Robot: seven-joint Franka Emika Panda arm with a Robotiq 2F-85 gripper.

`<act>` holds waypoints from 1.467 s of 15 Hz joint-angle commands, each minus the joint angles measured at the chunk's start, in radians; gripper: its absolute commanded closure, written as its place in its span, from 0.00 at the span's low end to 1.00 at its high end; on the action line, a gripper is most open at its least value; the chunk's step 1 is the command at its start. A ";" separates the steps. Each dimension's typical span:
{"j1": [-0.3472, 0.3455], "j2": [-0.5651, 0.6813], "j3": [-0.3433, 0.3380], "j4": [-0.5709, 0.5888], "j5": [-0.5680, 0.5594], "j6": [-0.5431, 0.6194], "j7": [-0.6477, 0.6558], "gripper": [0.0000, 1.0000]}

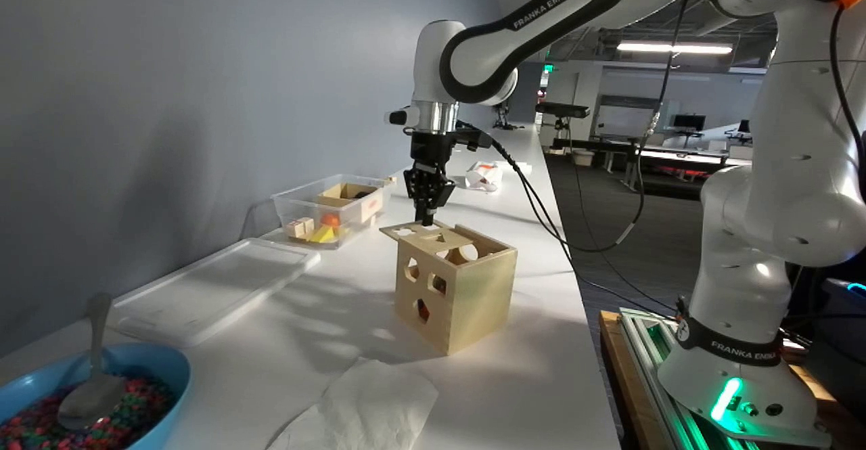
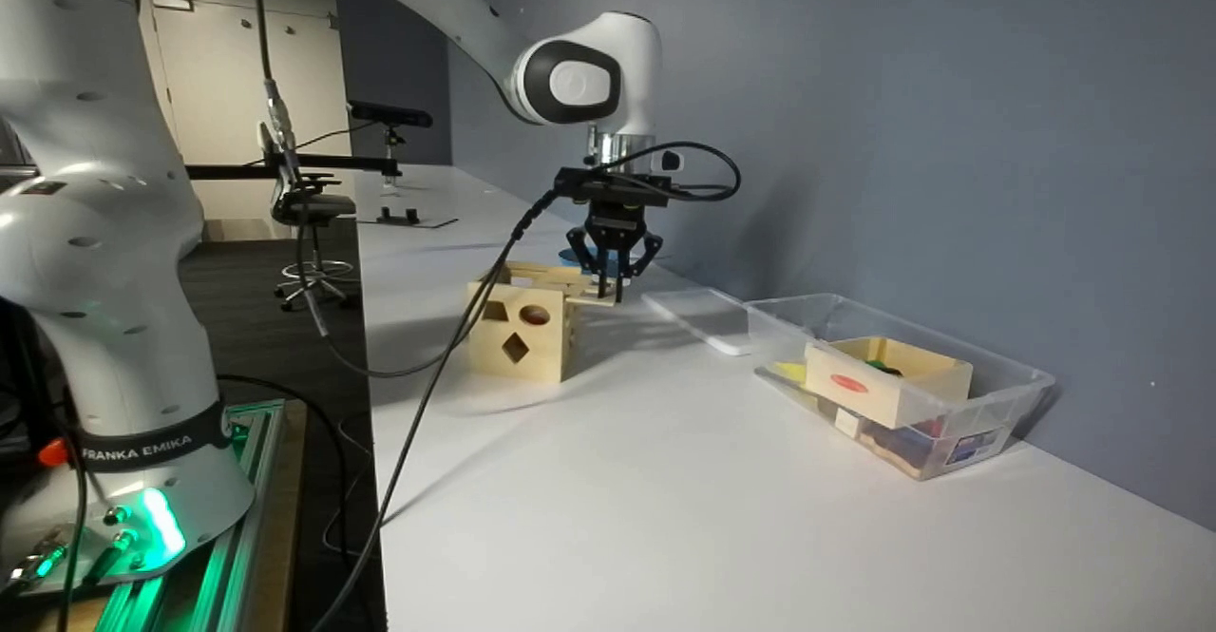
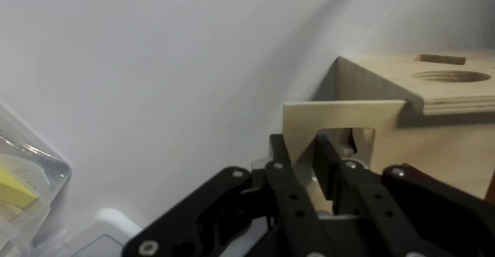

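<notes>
pincer [image 3: 298, 145]: jaws close together, gripping wooden lid [image 3: 344, 114] | lid: rim between jaws, panel jutting past box [image 1: 468, 301]

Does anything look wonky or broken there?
Yes, one thing looks wonky: the wooden box has its lid sticking out past one side, so part of the top is open. The hand is pinching the lid near its edge. I can't see anything broken or spilled.
</notes>
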 commanded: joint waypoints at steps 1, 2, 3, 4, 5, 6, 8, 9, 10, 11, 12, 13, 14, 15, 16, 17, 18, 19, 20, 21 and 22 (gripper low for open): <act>-0.005 -0.008 -0.009 -0.006 0.038 0.001 0.074 0.94; -0.009 -0.004 -0.014 -0.005 0.047 0.002 0.093 0.94; -0.016 0.000 -0.021 -0.004 0.051 0.001 0.117 0.94; -0.023 0.000 -0.028 -0.006 0.061 -0.002 0.131 0.94; -0.029 0.000 -0.035 -0.009 0.068 0.001 0.149 0.94; -0.037 -0.003 -0.045 -0.013 0.075 0.003 0.165 0.94; -0.047 -0.006 -0.057 -0.016 0.090 0.007 0.182 0.94; -0.048 -0.005 -0.058 -0.012 0.085 0.006 0.194 0.94; -0.047 -0.002 -0.058 -0.009 0.080 0.006 0.202 0.94; -0.044 -0.002 -0.053 -0.007 0.074 0.003 0.210 0.94; -0.040 -0.004 -0.048 -0.008 0.064 0.004 0.224 0.94; -0.034 -0.008 -0.042 -0.007 0.056 0.002 0.235 0.94; -0.030 -0.010 -0.036 -0.006 0.056 -0.002 0.239 0.94; -0.025 -0.014 -0.030 -0.007 0.052 -0.002 0.245 0.94; -0.021 -0.017 -0.025 -0.008 0.052 -0.002 0.250 0.69; -0.018 -0.019 -0.021 -0.009 0.050 -0.003 0.255 0.52; -0.015 -0.021 -0.018 -0.009 0.050 -0.004 0.263 0.47; -0.012 -0.026 -0.015 -0.012 0.050 -0.002 0.268 0.39; -0.010 -0.031 -0.013 -0.014 0.050 -0.001 0.272 0.33; -0.009 -0.037 -0.012 -0.017 0.048 0.000 0.277 0.25; -0.009 -0.043 -0.012 -0.020 0.047 0.001 0.280 0.19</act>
